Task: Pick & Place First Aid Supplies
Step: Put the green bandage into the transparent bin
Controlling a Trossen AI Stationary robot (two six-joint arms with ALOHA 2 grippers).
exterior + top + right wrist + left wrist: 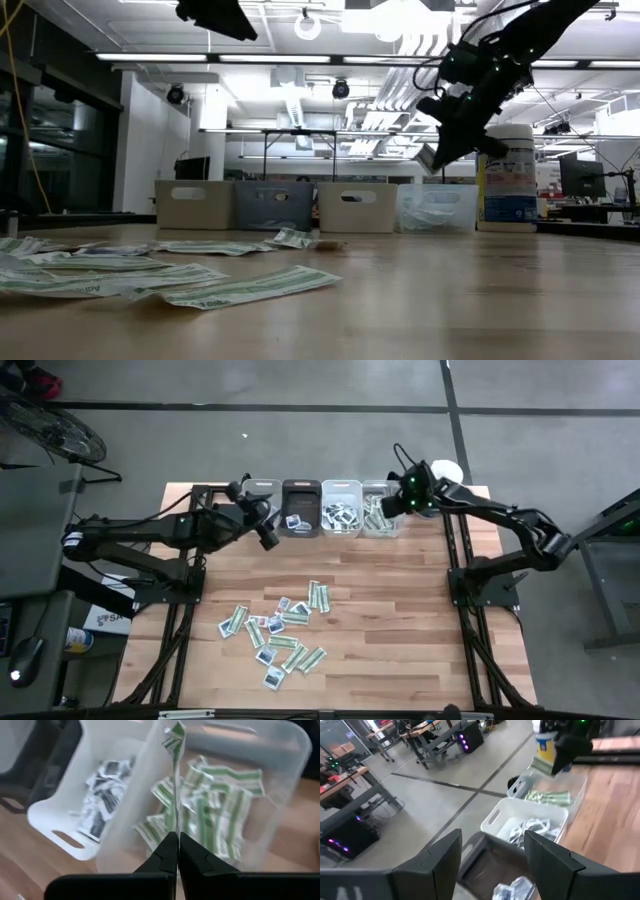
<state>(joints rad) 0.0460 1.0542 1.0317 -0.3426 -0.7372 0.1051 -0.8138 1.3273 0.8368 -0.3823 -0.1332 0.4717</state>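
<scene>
Many first aid supplies (280, 635), green-and-white strips and squarish white packets, lie loose on the wooden table's middle. Four bins stand in a row at the far edge. My right gripper (175, 836) is shut on one green-and-white strip (175, 775) above the clear bin (280, 775), which holds several green strips. My left gripper (492, 865) hangs open with nothing in it near the dark bin (301, 508), where a few white packets (512, 890) lie. My right gripper pinches the strip's near end (174, 822) between its two fingers. The fingers slant down from the table's right side. The strip sticks out past the fingertips, seen edge-on, and is lifted clear above the clear bin.
The white bin (341, 508) with white-and-blue packets stands between the dark and clear bins, and a beige bin (194, 205) ends the row on the left. A tall white canister (508, 175) stands at the far right corner. Bare wood lies right of the pile.
</scene>
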